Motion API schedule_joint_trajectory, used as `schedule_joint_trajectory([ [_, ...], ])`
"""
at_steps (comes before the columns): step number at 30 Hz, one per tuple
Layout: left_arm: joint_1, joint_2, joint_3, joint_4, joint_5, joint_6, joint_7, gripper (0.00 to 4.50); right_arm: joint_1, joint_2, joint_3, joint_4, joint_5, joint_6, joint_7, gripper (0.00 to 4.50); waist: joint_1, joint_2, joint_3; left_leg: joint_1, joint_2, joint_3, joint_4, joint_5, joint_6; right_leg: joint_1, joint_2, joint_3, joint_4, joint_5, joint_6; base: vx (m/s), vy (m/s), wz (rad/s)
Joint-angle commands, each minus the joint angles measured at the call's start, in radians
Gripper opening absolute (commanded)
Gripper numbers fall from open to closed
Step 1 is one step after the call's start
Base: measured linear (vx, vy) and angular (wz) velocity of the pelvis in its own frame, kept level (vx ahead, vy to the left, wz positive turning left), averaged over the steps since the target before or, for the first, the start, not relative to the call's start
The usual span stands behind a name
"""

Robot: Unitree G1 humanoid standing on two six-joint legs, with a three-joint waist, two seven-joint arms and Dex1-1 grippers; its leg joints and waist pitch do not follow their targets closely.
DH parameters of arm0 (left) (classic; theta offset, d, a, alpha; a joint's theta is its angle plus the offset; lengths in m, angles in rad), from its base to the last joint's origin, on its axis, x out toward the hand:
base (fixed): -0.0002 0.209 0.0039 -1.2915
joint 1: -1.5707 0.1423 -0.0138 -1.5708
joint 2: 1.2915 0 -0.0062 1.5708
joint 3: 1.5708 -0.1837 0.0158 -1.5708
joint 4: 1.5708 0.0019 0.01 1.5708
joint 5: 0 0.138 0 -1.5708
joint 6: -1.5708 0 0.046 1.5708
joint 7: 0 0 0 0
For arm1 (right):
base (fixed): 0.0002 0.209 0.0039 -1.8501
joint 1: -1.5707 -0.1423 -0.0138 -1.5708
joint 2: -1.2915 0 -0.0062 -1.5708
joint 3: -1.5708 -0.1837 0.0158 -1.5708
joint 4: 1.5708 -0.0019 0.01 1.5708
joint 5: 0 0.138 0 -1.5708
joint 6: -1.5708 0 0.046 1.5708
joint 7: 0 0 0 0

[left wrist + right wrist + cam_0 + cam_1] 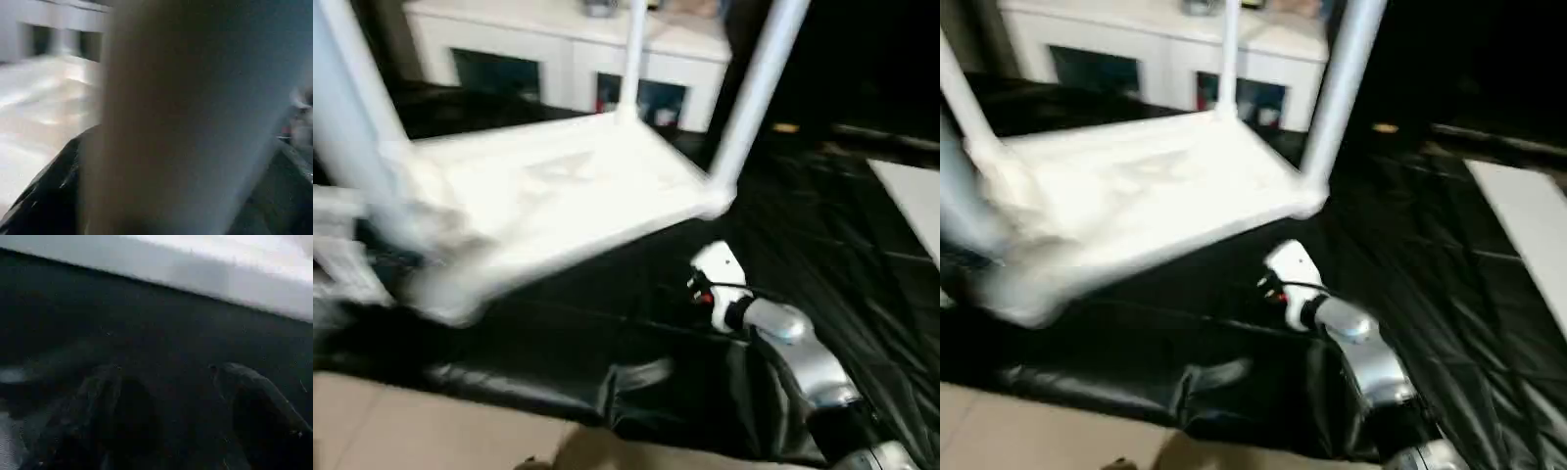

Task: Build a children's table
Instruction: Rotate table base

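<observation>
The children's table (558, 196) lay upside down on a surface covered with black sheet (822, 255), its top tilted so that the near left corner hung lower, and its legs pointed up. A far leg (633, 59) and the right leg (759, 93) stood in their corner sockets; a left leg (357, 108) rose close to the camera, blurred. The table seemed light and stiff, hollow plastic with a smooth skin that could slip, so I judged the best hold to be low on a leg near its socket, or on the rim of the top.

The right gripper (171, 416) hovered over the black sheet just beside the near edge of the top, with its jaws spread and nothing between them. The right wrist view showed this gap and the white edge above it, which the eye views showed too. In the left wrist view a pale tube, probably the left leg, stood very close before the camera. The left jaws were spread wide, and whether they touched that leg I could not tell.

Behind the table stood a white cabinet (558, 54).
</observation>
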Motion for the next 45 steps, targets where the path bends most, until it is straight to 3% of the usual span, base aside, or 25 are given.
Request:
schedule_joint_trajectory([
  [1, -0.024, -0.017, -0.075, -0.142, -0.066, 0.065, -0.010, 4.43, -0.064, 0.030, -0.060, 0.099, -0.003, 0.022, -0.130, 3.43, -0.012, 0.027, -0.054, 0.014, 0.008, 0.002, -0.098, -0.464, -0.068, 0.026, -0.036, 0.027, -0.075, -0.390, -0.173, 0.000, 0.000, 0.00],
  [2, -0.041, -0.039, -0.123, -0.210, -0.084, 0.084, 0.000, 4.43, -0.107, 0.059, -0.079, 0.165, 0.011, 0.013, -0.179, 3.43, -0.012, 0.035, -0.053, 0.016, 0.010, 0.000, -0.098, -0.467, -0.076, 0.023, -0.039, 0.028, -0.070, -0.394, -0.174, 0.000, 0.000, 0.00],
  [5, -0.070, -0.076, -0.174, -0.275, -0.089, 0.104, 0.017, 4.43, -0.157, 0.091, -0.098, 0.238, 0.024, -0.001, -0.225, 3.43, -0.015, 0.028, -0.055, 0.019, 0.006, 0.005, -0.091, -0.443, -0.073, 0.019, -0.035, 0.028, -0.071, -0.393, -0.165, 0.000, 0.000, 0.00],
  [6, -0.084, -0.099, -0.187, -0.291, -0.082, 0.112, 0.035, 4.43, -0.174, 0.104, -0.105, 0.260, 0.025, -0.012, -0.230, 3.43, -0.018, 0.027, -0.055, 0.007, 0.007, 0.005, -0.092, -0.410, -0.073, 0.028, -0.036, 0.030, -0.066, -0.369, -0.157, 0.000, 0.000, 0.00],
  [7, -0.101, -0.122, -0.201, -0.297, -0.070, 0.114, 0.049, 4.43, -0.190, 0.118, -0.113, 0.279, 0.031, -0.020, -0.228, 3.43, -0.019, 0.014, -0.056, 0.003, 0.006, 0.006, -0.092, -0.390, -0.070, 0.032, -0.035, 0.029, -0.067, -0.364, -0.151, 0.000, 0.000, 0.00],
  [8, -0.101, -0.122, -0.201, -0.297, -0.070, 0.114, 0.049, 4.43, -0.190, 0.118, -0.113, 0.279, 0.031, -0.020, -0.228, 3.43, -0.017, 0.019, -0.058, 0.005, 0.006, 0.007, -0.091, -0.382, -0.070, 0.031, -0.036, 0.029, -0.063, -0.358, -0.150, 0.000, 0.000, 0.00],
  [9, -0.160, -0.210, -0.267, -0.284, -0.018, 0.094, 0.085, 4.43, -0.246, 0.180, -0.154, 0.349, 0.075, -0.053, -0.213, 3.43, -0.028, 0.015, -0.059, 0.002, 0.005, 0.012, -0.089, -0.371, -0.062, 0.028, -0.034, 0.033, -0.066, -0.359, -0.148, 0.000, 0.000, 0.00],
  [10, -0.188, -0.256, -0.299, -0.263, 0.013, 0.074, 0.104, 4.43, -0.267, 0.204, -0.157, 0.373, 0.082, -0.067, -0.204, 3.43, -0.021, 0.020, -0.062, 0.010, 0.005, 0.008, -0.085, -0.365, -0.067, 0.028, -0.034, 0.029, -0.065, -0.355, -0.147, 0.000, 0.000, 0.00],
  [11, -0.188, -0.257, -0.299, -0.262, 0.014, 0.074, 0.105, 4.43, -0.268, 0.204, -0.157, 0.373, 0.082, -0.068, -0.204, 3.43, -0.022, 0.016, -0.063, 0.008, 0.006, 0.011, -0.086, -0.355, -0.062, 0.028, -0.034, 0.030, -0.066, -0.339, -0.152, 0.000, 0.000, 0.00],
  [12, -0.204, -0.283, -0.319, -0.252, 0.031, 0.066, 0.120, 4.43, -0.283, 0.219, -0.156, 0.393, 0.083, -0.079, -0.203, 3.43, -0.024, 0.019, -0.065, -0.005, 0.005, 0.010, -0.088, -0.299, -0.059, 0.036, -0.033, 0.028, -0.056, -0.258, -0.166, 0.000, 0.000, 0.00],
  [14, -0.221, -0.313, -0.342, -0.234, 0.046, 0.056, 0.131, 4.43, -0.297, 0.235, -0.153, 0.411, 0.083, -0.078, -0.199, 3.43, -0.030, 0.015, -0.064, -0.006, 0.004, 0.010, -0.088, -0.288, -0.058, 0.035, -0.032, 0.027, -0.055, -0.250, -0.168, 0.000, 0.000, 0.00],
  [15, -0.241, -0.345, -0.369, -0.216, 0.063, 0.047, 0.150, 4.43, -0.315, 0.252, -0.150, 0.439, 0.080, -0.084, -0.194, 3.43, -0.036, 0.015, -0.069, -0.011, 0.003, 0.010, -0.086, -0.264, -0.050, 0.043, -0.033, 0.027, -0.052, -0.223, -0.166, 0.000, 0.000, 0.00],
  [20, -0.297, -0.445, -0.451, -0.170, 0.101, 0.022, 0.195, 4.43, -0.337, 0.290, -0.162, 0.486, 0.104, -0.093, -0.156, 3.43, -0.038, 0.014, -0.071, -0.005, 0.003, 0.014, -0.079, -0.244, -0.036, 0.043, -0.033, 0.026, -0.052, -0.187, -0.182, 0.000, 0.000, 0.00],
  [22, -0.319, -0.483, -0.474, -0.147, 0.129, 0.004, 0.213, 4.43, -0.338, 0.298, -0.169, 0.502, 0.103, -0.111, -0.136, 3.43, -0.043, 0.010, -0.070, -0.010, 0.004, 0.014, -0.080, -0.239, -0.029, 0.047, -0.033, 0.025, -0.053, -0.180, -0.188, 0.000, 0.000, 0.00],
  [28, -0.373, -0.597, -0.517, -0.011, 0.240, -0.083, 0.306, 4.43, -0.331, 0.273, -0.205, 0.545, 0.086, -0.153, -0.162, 3.43, -0.049, 0.011, -0.070, -0.011, 0.003, 0.013, -0.078, -0.249, -0.010, 0.049, -0.034, 0.024, -0.060, -0.210, -0.194, 0.000, 0.000, 0.00],
  [31, -0.380, -0.603, -0.530, 0.040, 0.303, -0.130, 0.356, 4.43, -0.321, 0.230, -0.239, 0.540, 0.090, -0.170, -0.204, 3.43, -0.047, 0.010, -0.070, -0.006, 0.004, 0.015, -0.076, -0.266, -0.004, 0.044, -0.032, 0.023, -0.066, -0.236, -0.185, 0.000, 0.000, 0.00],
  [33, -0.379, -0.591, -0.527, 0.060, 0.337, -0.162, 0.383, 4.43, -0.309, 0.193, -0.267, 0.513, 0.095, -0.185, -0.224, 3.43, -0.048, 0.008, -0.072, -0.011, 0.002, 0.014, -0.075, -0.249, 0.002, 0.048, -0.033, 0.023, -0.063, -0.213, -0.188, 0.000, 0.000, 0.00],
  [39, -0.337, -0.500, -0.490, 0.024, 0.331, -0.183, 0.279, 4.43, -0.265, 0.083, -0.310, 0.363, 0.111, -0.223, -0.135, 3.43, -0.037, 0.007, -0.072, -0.008, 0.005, 0.016, -0.073, -0.225, 0.018, 0.048, -0.030, 0.023, -0.056, -0.168, -0.202, 0.000, 0.000, 0.00],
  [42, -0.318, -0.458, -0.488, 0.001, 0.310, -0.176, 0.229, 4.43, -0.242, 0.041, -0.300, 0.308, 0.109, -0.213, -0.088, 3.43, -0.037, 0.009, -0.070, -0.005, 0.003, 0.018, -0.073, -0.238, 0.017, 0.046, -0.029, 0.022, -0.060, -0.192, -0.203, 0.000, 0.000, 0.00],
  [45, -0.278, -0.350, -0.499, -0.035, 0.289, -0.134, 0.115, 4.43, -0.171, -0.070, -0.235, 0.196, 0.073, -0.170, 0.064, 3.43, -0.034, 0.011, -0.067, -0.003, 0.004, 0.016, -0.075, -0.268, 0.021, 0.046, -0.027, 0.021, -0.065, -0.242, -0.193, 0.000, 0.000, 0.00],
])
